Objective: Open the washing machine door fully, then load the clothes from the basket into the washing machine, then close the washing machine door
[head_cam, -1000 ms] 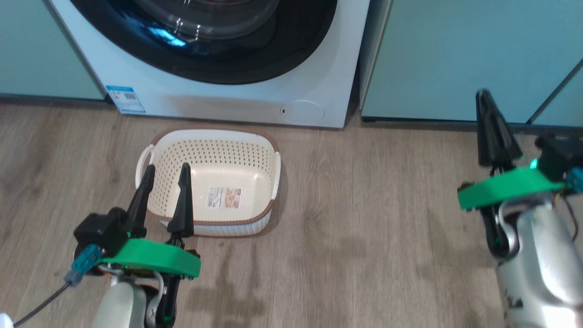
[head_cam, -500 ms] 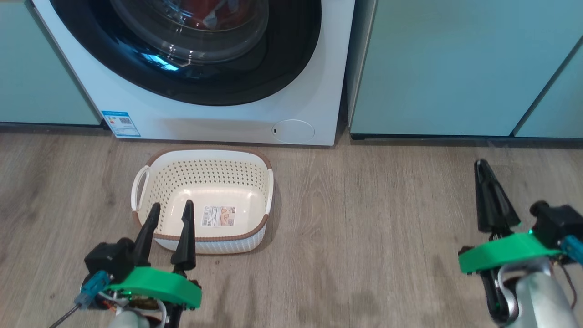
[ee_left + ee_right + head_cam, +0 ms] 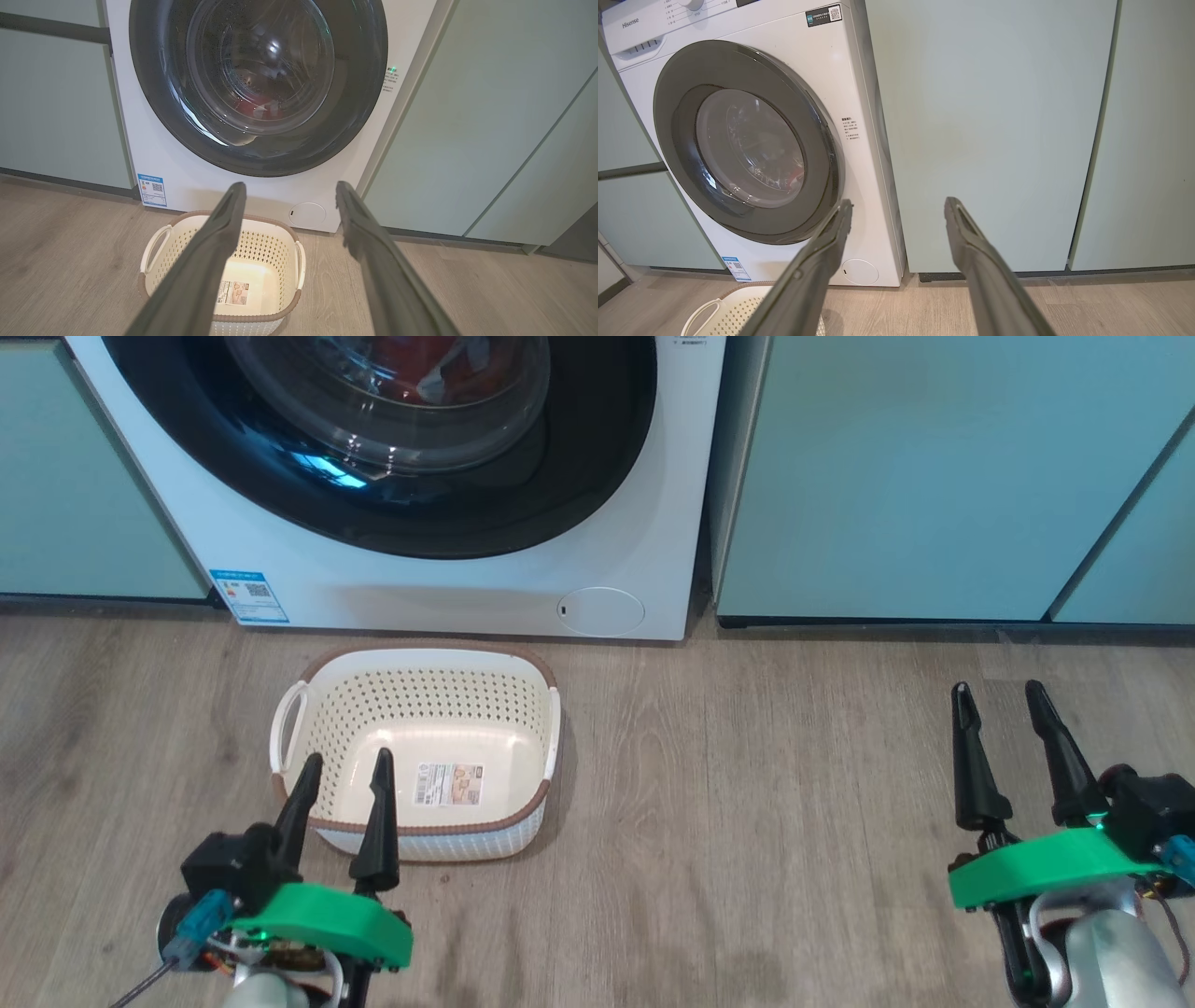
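The white washing machine (image 3: 448, 593) stands at the back with its black-rimmed door (image 3: 579, 467) shut flat against the front, as the right wrist view also shows for the door (image 3: 752, 140). Red and white clothes (image 3: 425, 359) lie inside the drum behind the glass, and the clothes (image 3: 254, 108) show faintly in the left wrist view. On the floor before the machine sits the cream basket (image 3: 415, 700), holding just its paper label (image 3: 450, 784). My left gripper (image 3: 342, 766) is open over the basket's near rim. My right gripper (image 3: 999, 691) is open, far right above the floor.
Pale teal cabinets (image 3: 934, 476) flank the machine on both sides. Wood-look floor (image 3: 747, 803) stretches between the basket and my right arm. The round filter cover (image 3: 602, 611) sits low on the machine's front, the blue energy sticker (image 3: 247, 595) at its lower left.
The camera tilted up, so the scene slid down the picture. My right gripper, earlier shut with fingers together, now stands lower with both fingers apart. The left gripper stays open.
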